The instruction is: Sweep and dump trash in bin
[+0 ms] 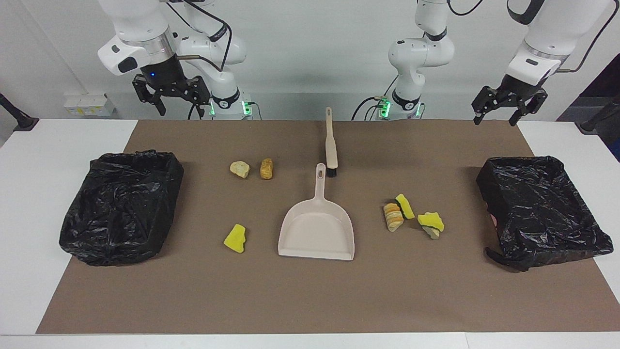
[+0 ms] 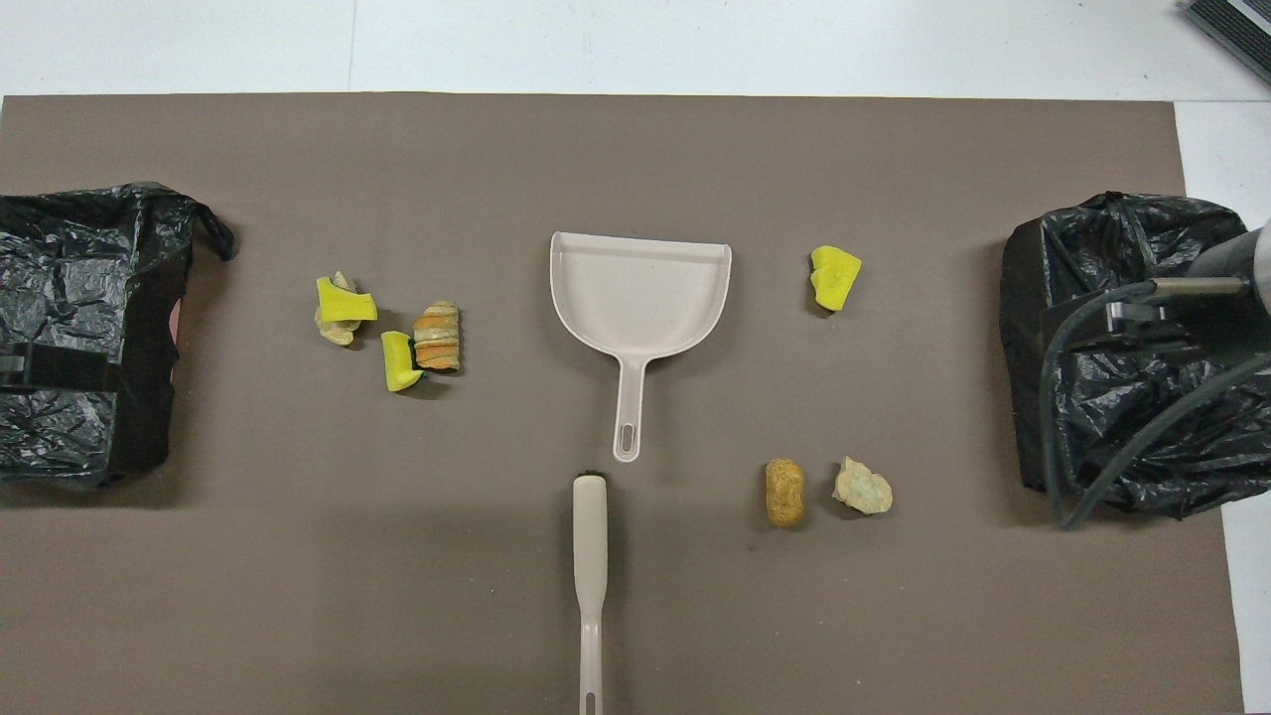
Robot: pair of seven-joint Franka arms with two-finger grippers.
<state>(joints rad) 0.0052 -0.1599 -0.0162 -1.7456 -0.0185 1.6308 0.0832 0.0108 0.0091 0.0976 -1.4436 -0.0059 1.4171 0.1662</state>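
Read across the facing view with the dustpan (image 1: 317,231) as dial centre and 12 o'clock toward the robots. The right arm's tool (image 1: 169,97) hangs open and empty high above the table; near it sits a black-lined bin (image 1: 121,208) at 9 o'clock. Three scraps lie on that side: a pale lump (image 1: 240,169) and a brown bread lump (image 1: 266,168) at 10 to 11 o'clock, and a yellow sponge chunk (image 1: 235,239) at 9 o'clock. The brush (image 1: 331,145) lies at 12 o'clock, its long axis running 12 to 6, bristle end just beside the dustpan handle tip, handle end toward the robots. At 3 o'clock lies a cluster (image 1: 411,218) of four scraps, then a second bin (image 1: 542,211). The left arm's tool (image 1: 508,104) is likewise open, empty and raised. Judgement: brush and dustpan lie midway, so neither arm is clearly nearer; both handles point toward the robots.
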